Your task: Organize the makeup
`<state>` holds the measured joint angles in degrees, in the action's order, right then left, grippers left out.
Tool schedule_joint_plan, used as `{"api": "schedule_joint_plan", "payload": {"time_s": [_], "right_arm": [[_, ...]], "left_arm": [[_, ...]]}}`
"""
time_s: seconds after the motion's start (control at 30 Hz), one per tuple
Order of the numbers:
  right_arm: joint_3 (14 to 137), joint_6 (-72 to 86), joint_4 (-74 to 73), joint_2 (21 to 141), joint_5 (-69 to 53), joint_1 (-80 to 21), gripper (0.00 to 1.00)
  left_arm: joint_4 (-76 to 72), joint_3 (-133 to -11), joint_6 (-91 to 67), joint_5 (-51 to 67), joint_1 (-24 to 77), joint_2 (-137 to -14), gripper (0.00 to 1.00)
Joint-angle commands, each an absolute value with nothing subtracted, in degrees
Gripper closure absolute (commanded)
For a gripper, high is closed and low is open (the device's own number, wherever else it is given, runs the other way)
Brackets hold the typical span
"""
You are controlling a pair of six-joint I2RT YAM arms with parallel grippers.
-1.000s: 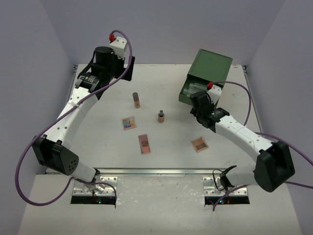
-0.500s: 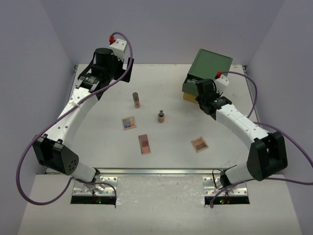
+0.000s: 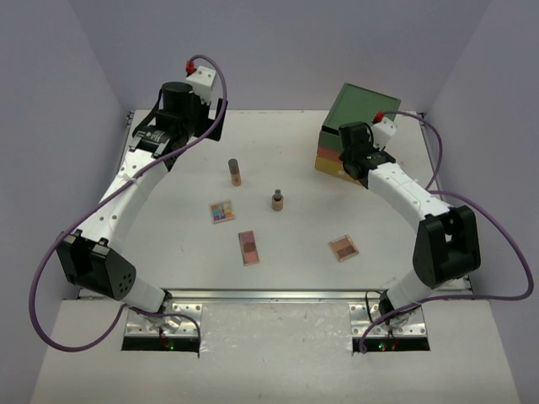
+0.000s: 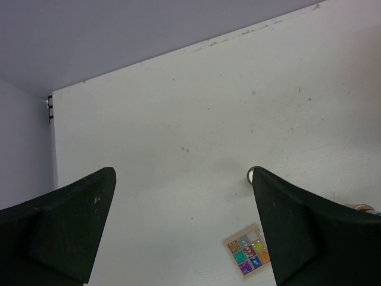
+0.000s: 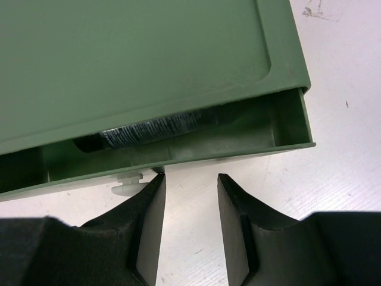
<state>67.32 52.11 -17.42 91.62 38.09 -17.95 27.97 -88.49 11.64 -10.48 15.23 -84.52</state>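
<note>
The makeup lies on the white table: a tan tube (image 3: 235,172) standing upright, a small bottle (image 3: 277,200), a multicolour palette (image 3: 222,210) and two pink-brown palettes (image 3: 248,247) (image 3: 343,247). My left gripper (image 3: 210,118) is open and empty, high at the back left. In the left wrist view the left gripper (image 4: 181,173) looks down on the multicolour palette (image 4: 249,257). My right gripper (image 3: 345,153) is open and empty at the front of the drawer box (image 3: 364,114). In the right wrist view the right gripper (image 5: 189,179) is just before the green drawer (image 5: 178,156), which stands slightly ajar, beside its white knob (image 5: 127,185). A dark tube (image 5: 155,128) lies inside.
The drawer box has a green top with orange and yellow drawers (image 3: 327,162) below and stands at the back right. Grey walls close in the table on three sides. The left gripper's right finger (image 4: 297,226) partly hides the tan tube's top (image 4: 250,174).
My right gripper has moved back toward the box. The green drawer, pulled out a second ago, is now pushed nearly shut. The left arm has barely moved.
</note>
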Motion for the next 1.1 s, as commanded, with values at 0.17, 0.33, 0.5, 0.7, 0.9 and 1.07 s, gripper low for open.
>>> {"api": "schedule_joint_plan", "payload": {"time_s": [0.17,0.33,0.5,0.7,0.9,1.07], "right_arm": [[68.5,53.4,-13.5,91.2,43.9,-15.2,0.58],[68.9,51.9,-12.8,91.7,42.9,-14.4,0.58],[67.4,51.1,-11.2,91.1,42.5,-14.4,0.55],[68.9,50.5,-11.2,91.5,42.9,-13.7,0.55],[69.1,49.7,-11.0,91.2,40.5,-13.5,0.54],[63.4,48.6,-10.9,87.4,35.5,-13.5,0.54]], "left_arm": [[25.0,-88.1,11.9,-10.7,14.2,-84.8,0.04],[24.9,-88.2,11.8,-10.4,14.2,-84.9,0.04],[24.9,-88.0,11.9,-10.8,14.2,-84.7,0.03],[24.8,-87.7,11.8,-10.7,14.1,-84.6,0.03],[24.8,-87.6,11.9,-10.8,14.0,-84.2,0.03],[24.6,-87.2,12.0,-10.8,13.7,-83.9,0.03]]}}
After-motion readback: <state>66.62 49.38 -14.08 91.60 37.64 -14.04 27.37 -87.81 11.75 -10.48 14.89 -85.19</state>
